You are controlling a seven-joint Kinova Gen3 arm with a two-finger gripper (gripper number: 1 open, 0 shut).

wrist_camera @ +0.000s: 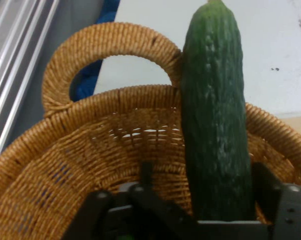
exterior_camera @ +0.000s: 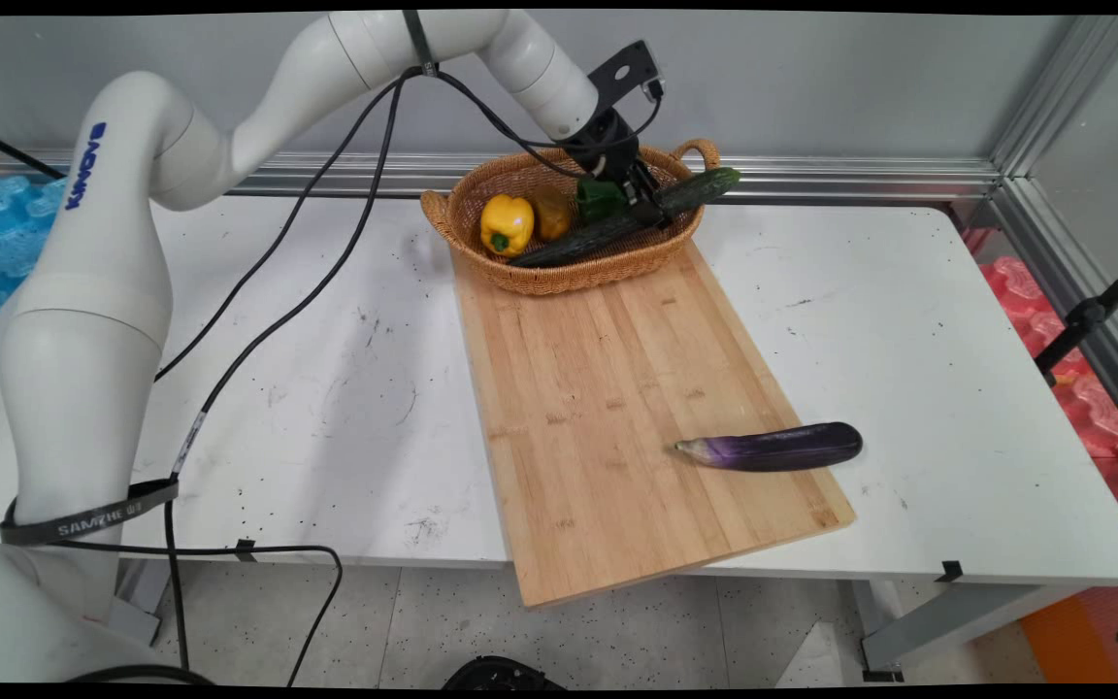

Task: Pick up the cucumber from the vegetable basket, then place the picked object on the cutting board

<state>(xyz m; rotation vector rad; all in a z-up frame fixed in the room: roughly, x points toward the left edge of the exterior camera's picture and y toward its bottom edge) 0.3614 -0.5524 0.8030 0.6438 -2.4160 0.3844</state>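
While the gripper [exterior_camera: 644, 199] sits low in the basket [exterior_camera: 467, 209], jaws straddling the cucumber [exterior_camera: 617, 225], I can't tell if they grip; a clean hold wants mid-length, cucumber's tip overhanging at two o'clock.

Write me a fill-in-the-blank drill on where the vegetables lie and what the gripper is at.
1. The gripper is down in the wicker ____.
2. The cucumber leans over the basket rim beside a ____.
3. The eggplant lies on the wooden ____.
4. The bell pepper in the basket is ____ in colour.

Missing words: basket; handle; cutting board; yellow
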